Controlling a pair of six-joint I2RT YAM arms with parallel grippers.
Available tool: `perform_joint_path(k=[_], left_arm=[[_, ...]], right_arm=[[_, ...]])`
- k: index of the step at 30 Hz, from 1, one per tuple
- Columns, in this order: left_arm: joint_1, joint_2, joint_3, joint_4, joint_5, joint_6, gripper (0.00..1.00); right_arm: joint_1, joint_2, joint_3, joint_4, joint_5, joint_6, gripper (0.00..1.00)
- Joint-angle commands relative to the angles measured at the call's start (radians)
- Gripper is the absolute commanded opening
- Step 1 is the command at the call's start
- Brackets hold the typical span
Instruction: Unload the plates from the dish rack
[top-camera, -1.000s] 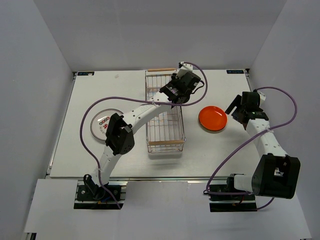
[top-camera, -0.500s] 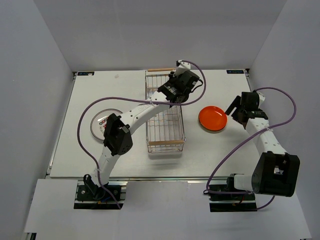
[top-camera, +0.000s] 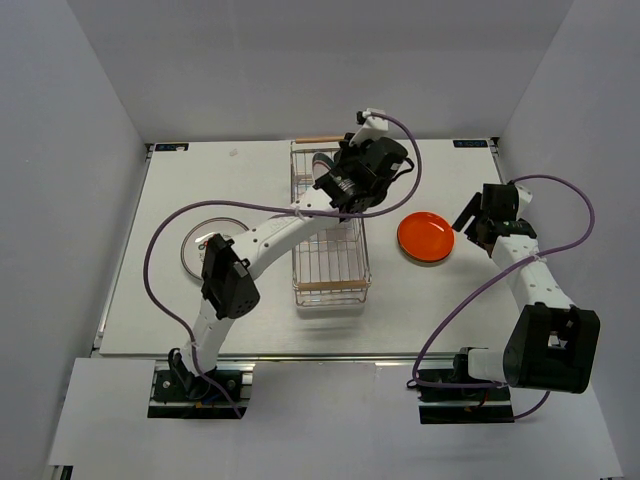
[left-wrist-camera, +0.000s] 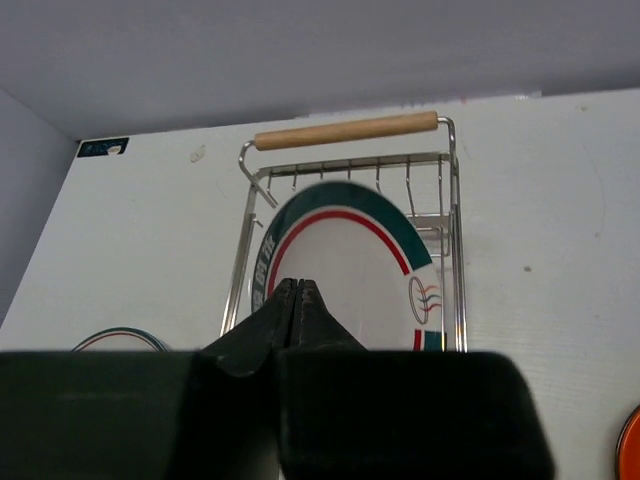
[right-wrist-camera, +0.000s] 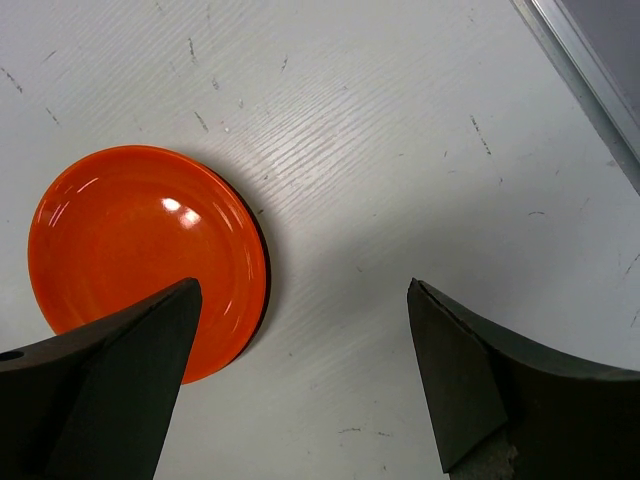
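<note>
Left fingers (left-wrist-camera: 297, 292): pressed together on nothing, in front of the teal-rimmed plate (left-wrist-camera: 345, 265). The plate is white with a red inner ring and stands nearly upright. It is at the 12 o'clock end of the dish rack (top-camera: 330, 262), in front of the wooden handle (left-wrist-camera: 346, 130). I cannot tell whether its bottom edge touches the wires.

Right fingers (right-wrist-camera: 300, 345): spread wide, gripping nothing, hovering over the bare surface (right-wrist-camera: 420, 150). The orange-red plate (right-wrist-camera: 145, 255) lies flat at my 9 o'clock, just under the left-hand fingertip.

Top view: the orange-red plate sits on the surface at 3 o'clock of the rack. A second white plate (top-camera: 195, 250) lies flat at 9 o'clock of the rack, partly hidden by my left arm.
</note>
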Motion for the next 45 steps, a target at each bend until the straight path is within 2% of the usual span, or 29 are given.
perform_joint_path(k=[1, 3, 6, 10, 12, 13, 16, 17, 20, 24, 27, 36, 39, 45], left_arm=[[-0.015, -0.087, -0.010, 0.054, -0.135, 0.063, 0.07], [-0.015, -0.090, -0.030, 0.068, -0.155, 0.069, 0.00], [-0.015, -0.090, -0.044, 0.065, -0.149, 0.064, 0.00], [-0.003, -0.097, -0.035, -0.031, -0.093, -0.033, 0.02], [0.007, -0.115, -0.026, -0.083, 0.009, -0.118, 0.26], [0.019, -0.127, -0.035, -0.111, 0.024, -0.142, 0.49], [0.040, -0.193, -0.118, -0.111, 0.043, -0.195, 0.72], [0.051, -0.227, -0.141, -0.111, 0.099, -0.205, 0.75], [0.105, -0.264, -0.222, -0.122, 0.185, -0.276, 0.98], [0.174, -0.281, -0.291, -0.102, 0.340, -0.316, 0.98], [0.217, -0.249, -0.282, -0.128, 0.403, -0.345, 0.98], [0.307, -0.202, -0.306, -0.058, 0.619, -0.367, 0.78], [0.329, -0.210, -0.339, -0.032, 0.652, -0.371, 0.67], [0.338, -0.210, -0.363, -0.010, 0.702, -0.361, 0.38]], right_arm=[[0.000, -0.004, 0.043, -0.010, 0.040, 0.006, 0.89], [0.000, -0.004, 0.043, -0.013, 0.045, 0.008, 0.89], [-0.002, -0.004, 0.043, -0.014, 0.045, 0.008, 0.89], [0.000, -0.004, 0.043, -0.014, 0.034, 0.007, 0.89], [-0.002, -0.004, 0.043, -0.014, 0.029, 0.005, 0.89], [0.000, -0.002, 0.041, -0.013, 0.023, 0.000, 0.89], [-0.002, 0.004, 0.041, -0.010, 0.012, -0.001, 0.89], [0.000, 0.004, 0.043, -0.010, 0.008, -0.003, 0.89], [0.000, 0.007, 0.040, -0.010, -0.003, -0.003, 0.89], [0.000, 0.010, 0.038, -0.005, -0.008, -0.003, 0.89], [0.001, 0.013, 0.038, -0.007, -0.009, -0.007, 0.89], [0.000, 0.030, 0.044, -0.010, -0.006, -0.010, 0.89], [-0.002, 0.041, 0.047, -0.008, -0.008, -0.009, 0.89], [-0.002, 0.049, 0.052, -0.011, -0.005, -0.010, 0.89]])
